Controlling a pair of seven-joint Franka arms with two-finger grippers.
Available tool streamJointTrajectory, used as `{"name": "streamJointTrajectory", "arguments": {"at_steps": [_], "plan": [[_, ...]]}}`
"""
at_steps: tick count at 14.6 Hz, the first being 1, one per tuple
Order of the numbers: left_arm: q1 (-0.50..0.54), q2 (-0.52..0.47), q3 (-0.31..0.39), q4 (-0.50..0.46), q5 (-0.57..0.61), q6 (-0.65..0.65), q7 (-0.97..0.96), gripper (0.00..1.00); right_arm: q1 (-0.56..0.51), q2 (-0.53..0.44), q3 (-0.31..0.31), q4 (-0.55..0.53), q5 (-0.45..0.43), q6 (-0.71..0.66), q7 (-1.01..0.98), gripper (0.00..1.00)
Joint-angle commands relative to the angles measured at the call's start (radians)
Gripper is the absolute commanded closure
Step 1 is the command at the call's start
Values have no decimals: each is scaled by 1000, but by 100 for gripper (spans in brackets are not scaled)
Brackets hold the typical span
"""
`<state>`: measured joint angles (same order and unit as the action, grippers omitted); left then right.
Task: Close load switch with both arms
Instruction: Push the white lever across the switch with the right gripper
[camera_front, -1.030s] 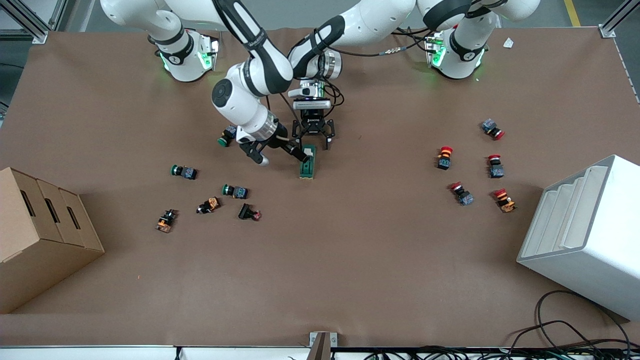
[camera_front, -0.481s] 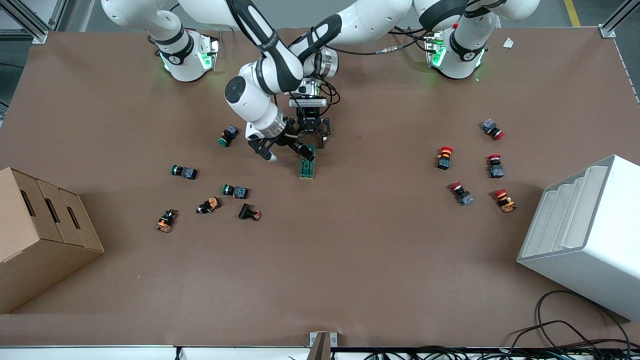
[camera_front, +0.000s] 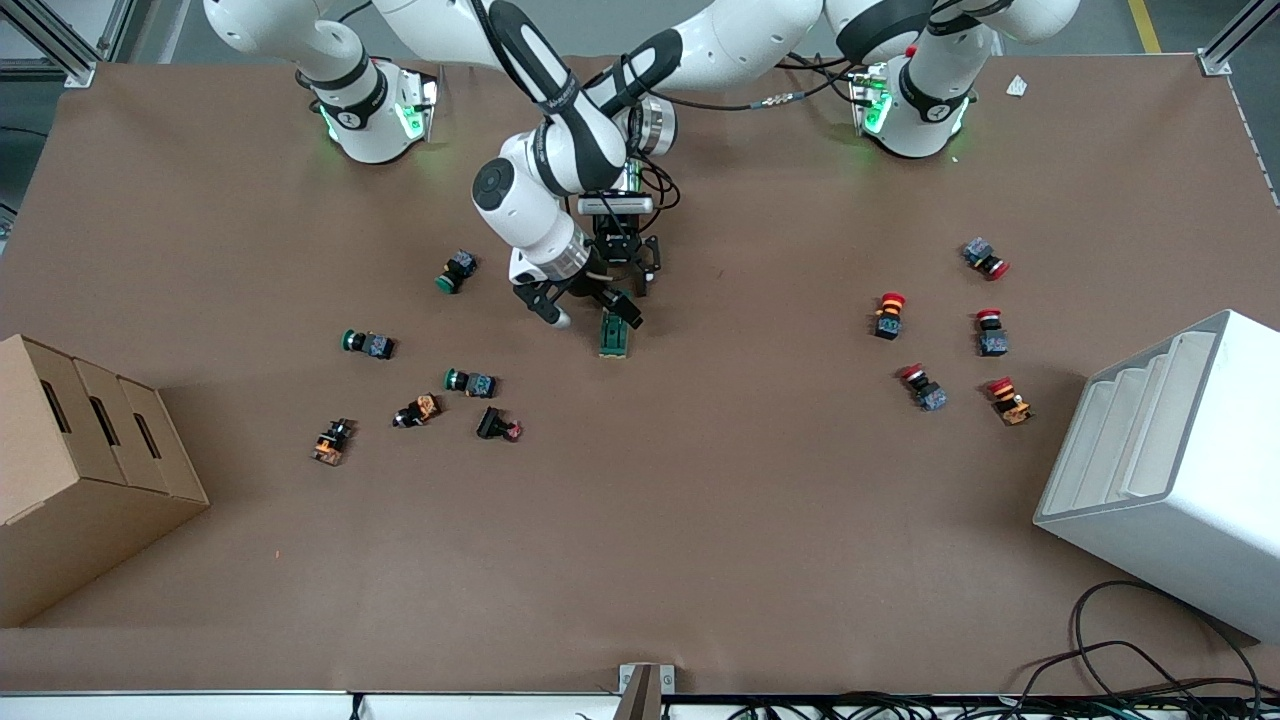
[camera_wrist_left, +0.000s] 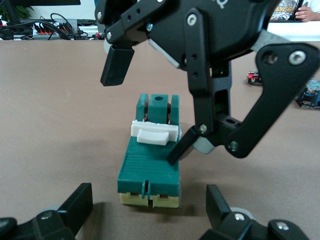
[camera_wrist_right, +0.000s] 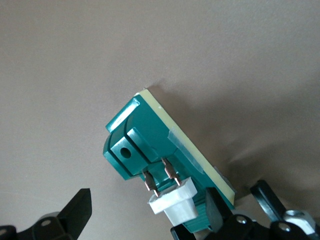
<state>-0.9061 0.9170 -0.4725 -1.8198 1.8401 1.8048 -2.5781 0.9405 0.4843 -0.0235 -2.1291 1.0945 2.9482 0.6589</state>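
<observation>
Load switch lies flat on the table; right gripper, spread wide, seemingly touches its white lever (one fingertip); left gripper open beside it.

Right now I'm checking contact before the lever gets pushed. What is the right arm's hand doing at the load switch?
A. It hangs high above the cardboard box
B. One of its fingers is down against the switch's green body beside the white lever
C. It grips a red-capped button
B: in the left wrist view a finger of the right hand rests against the load switch by its white lever.
</observation>
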Motion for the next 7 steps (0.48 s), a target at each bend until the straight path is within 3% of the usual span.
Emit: {"name": "streamJointTrajectory", "arguments": {"at_steps": [1,7], "plan": [[-11,23,3,25,14,-5,12,0,26,23,-7,37,44,15,-2,0],[-10,25,3,25,14,-5,9,0,8,27,-9,83,68,14,-8,0]]}}
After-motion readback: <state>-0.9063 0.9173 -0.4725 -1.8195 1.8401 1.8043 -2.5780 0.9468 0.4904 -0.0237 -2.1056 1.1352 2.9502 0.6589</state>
